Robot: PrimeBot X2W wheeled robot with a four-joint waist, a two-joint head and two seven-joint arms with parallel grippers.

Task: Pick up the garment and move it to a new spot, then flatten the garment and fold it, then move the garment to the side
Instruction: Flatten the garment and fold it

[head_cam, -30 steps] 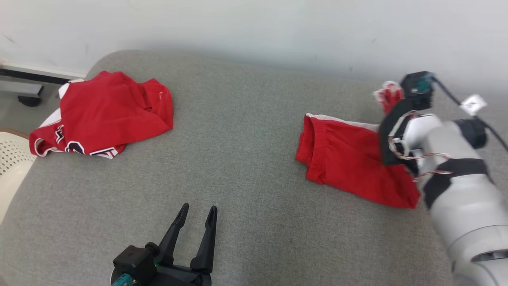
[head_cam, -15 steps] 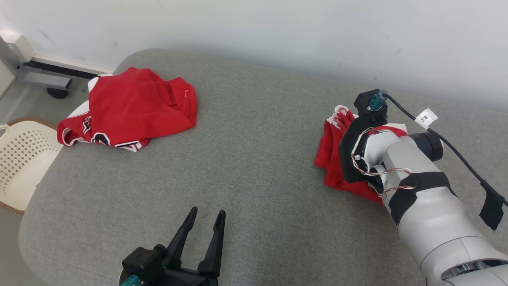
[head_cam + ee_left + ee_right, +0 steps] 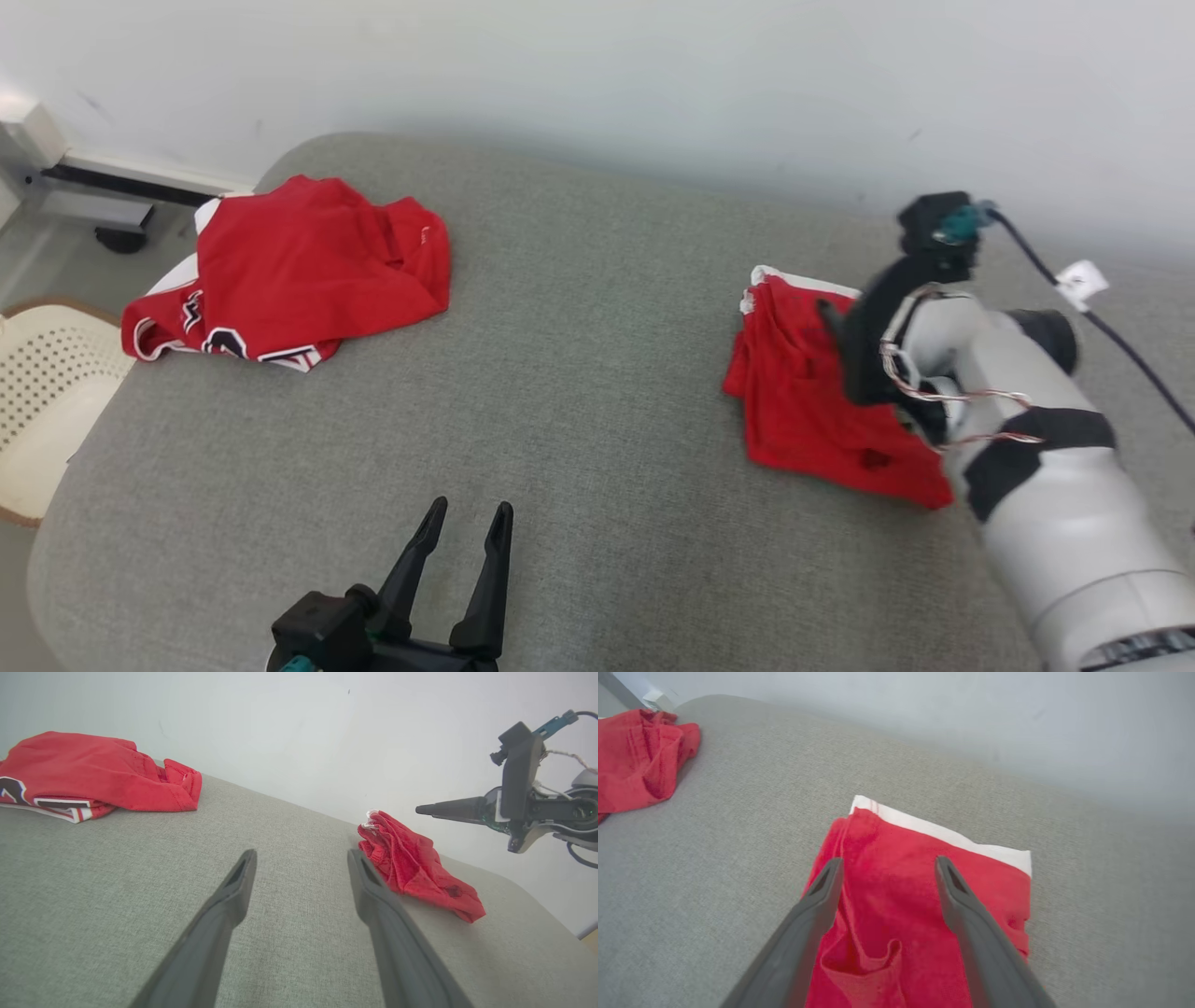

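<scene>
The garment point(image 3: 803, 401) is a pair of red shorts with a white stripe, lying folded and a little rumpled at the right of the grey cushion point(image 3: 579, 392). My right gripper point(image 3: 840, 331) hovers just above it, open, with nothing between the fingers. In the right wrist view the gripper point(image 3: 887, 861) points down over the shorts point(image 3: 915, 896), jaws apart. My left gripper point(image 3: 469, 509) hovers open near the cushion's front edge, well clear of the cloth. The left wrist view shows this gripper point(image 3: 301, 854) empty, with the shorts point(image 3: 416, 868) beyond and the right gripper point(image 3: 448, 809) above them.
A second red garment, a jersey point(image 3: 299, 261) with black and white lettering, lies crumpled at the cushion's far left corner. A cream perforated basket point(image 3: 37, 392) stands off the left edge. A pale wall point(image 3: 597, 75) runs behind. A black cable point(image 3: 1120, 336) trails from the right wrist.
My right gripper has opened and let go of the shorts, which now lie on the cushion. The head camera has shifted. The left gripper has stayed put.
</scene>
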